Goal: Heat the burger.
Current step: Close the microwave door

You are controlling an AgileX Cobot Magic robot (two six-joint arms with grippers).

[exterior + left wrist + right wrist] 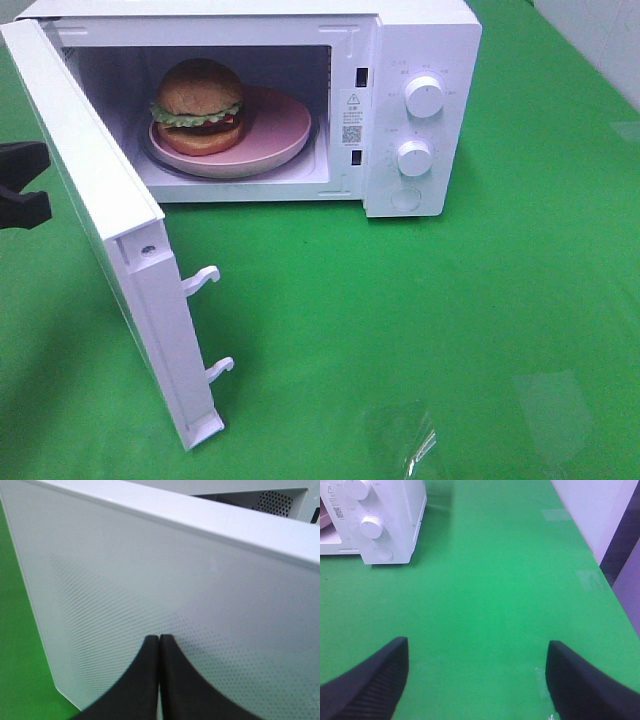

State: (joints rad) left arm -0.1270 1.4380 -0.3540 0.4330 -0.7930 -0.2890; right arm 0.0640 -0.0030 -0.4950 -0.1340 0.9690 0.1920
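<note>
Golden burger [198, 92] inside microwave [430, 60], left tool [159, 639] closed (perhaps touching door [150, 580]), right tool [477, 645] spread wide.

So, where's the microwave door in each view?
Exterior high: microwave door swung open, left of frame.
Left wrist: it fills the frame, ahead of the shut left pincer.
Right wrist: not in it; only the dial panel shows.
Shared landmark: green table cover.

A green-covered table [470, 300] is carrying a white microwave [440, 45] (door standing wide open). Some clear film [408, 445] is lying well apart from it.
</note>
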